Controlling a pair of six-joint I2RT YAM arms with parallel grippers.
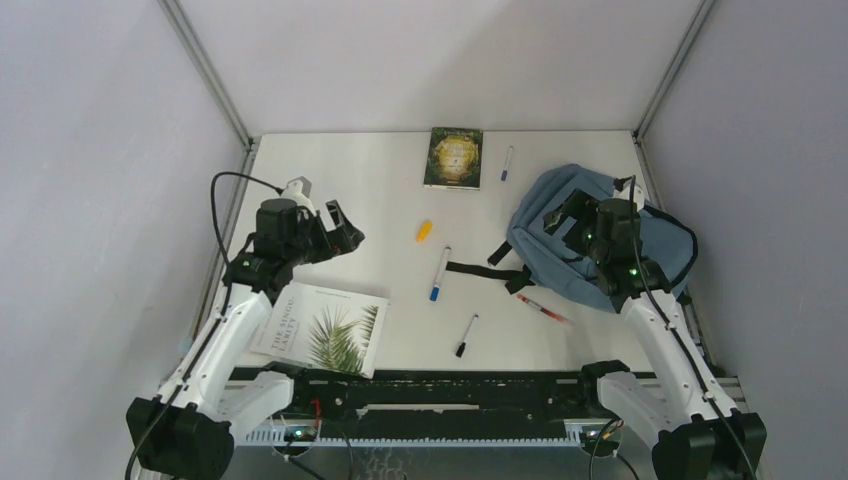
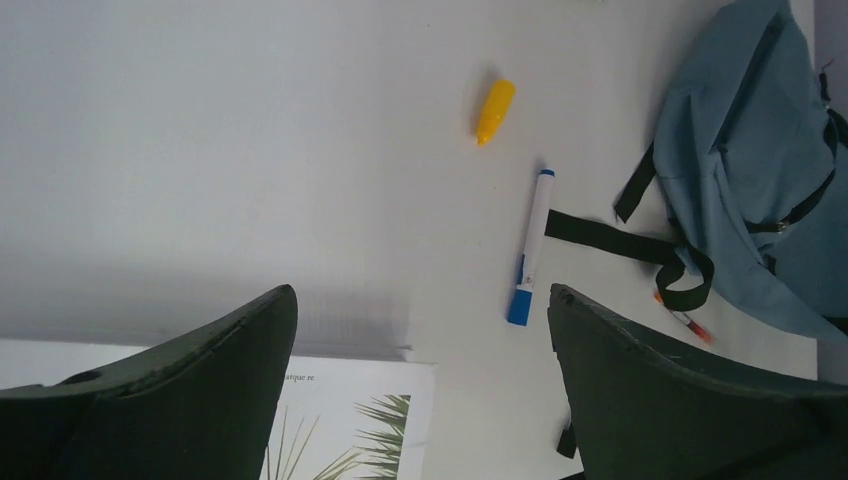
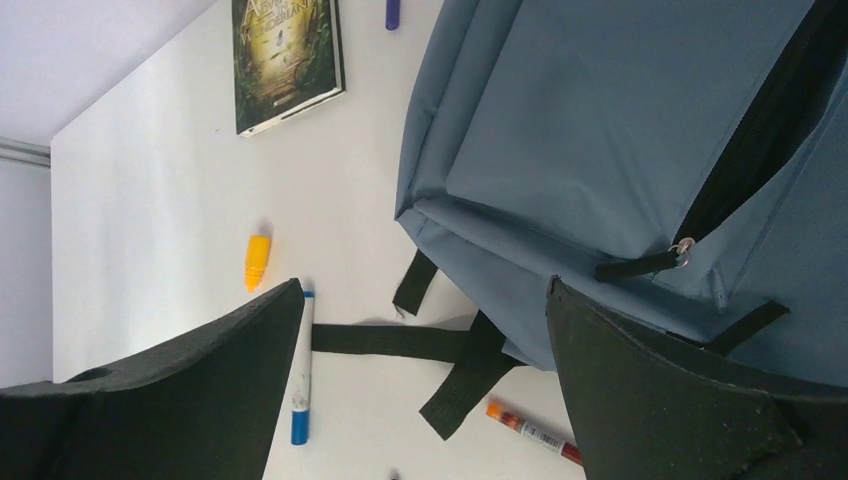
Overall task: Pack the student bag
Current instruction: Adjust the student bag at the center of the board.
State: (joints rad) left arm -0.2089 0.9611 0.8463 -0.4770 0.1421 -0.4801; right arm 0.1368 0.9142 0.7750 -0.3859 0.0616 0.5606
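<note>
The student bag (image 1: 540, 200), blue-grey with black straps, lies flat at the right of the table. It also shows in the left wrist view (image 2: 745, 150) and the right wrist view (image 3: 600, 120), where its black zip runs to a metal pull (image 3: 683, 248). My right gripper (image 1: 562, 218) hovers over the bag's near-left part, open and empty (image 3: 425, 285). My left gripper (image 1: 345, 228) is open and empty at the left, above bare table (image 2: 420, 295). It is just beyond the white palm-leaf book (image 1: 322, 328).
A dark green book (image 1: 454, 157) and a small blue pen (image 1: 507, 162) lie at the back. A yellow marker (image 1: 425, 231), a blue-capped white marker (image 1: 440, 273), a black pen (image 1: 467, 335) and a red-orange pen (image 1: 542, 308) lie mid-table. A bag strap (image 1: 480, 268) trails left.
</note>
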